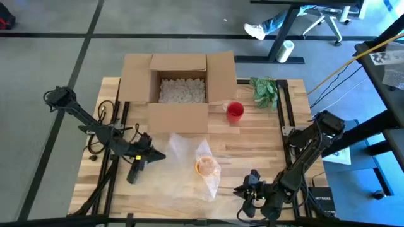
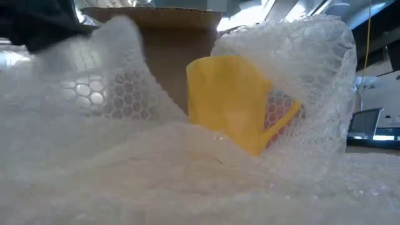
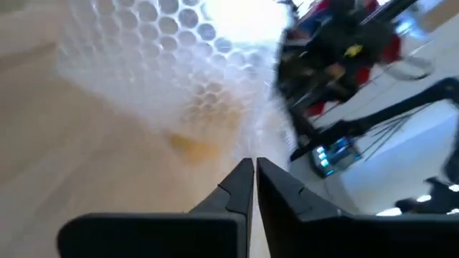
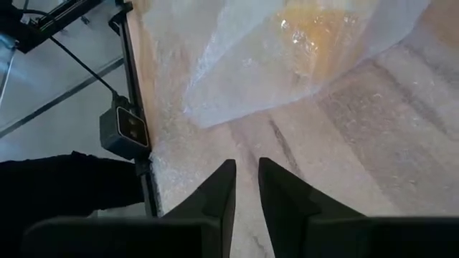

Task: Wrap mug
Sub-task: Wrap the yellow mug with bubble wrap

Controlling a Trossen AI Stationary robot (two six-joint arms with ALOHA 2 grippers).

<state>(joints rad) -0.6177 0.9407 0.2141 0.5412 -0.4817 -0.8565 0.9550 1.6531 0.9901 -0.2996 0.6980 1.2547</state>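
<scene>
Two tools idle: left tool [image 1: 135, 171] at 9 o'clock of yellow mug [image 1: 206, 166], fingers together; right tool [image 1: 251, 189] at 4 o'clock, slightly apart. Mug mid-surface under bubble wrap [image 1: 189, 154]; rigid, breakable; wrap soft, slippery. Grip the sheet edge.

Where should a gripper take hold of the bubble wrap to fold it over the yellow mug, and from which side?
Probably at the loose flat edge of the bubble wrap left of the mug, coming from the left gripper side. There the sheet lies flat on the table, thin enough to pinch, while near the mug it is bunched up.
</scene>
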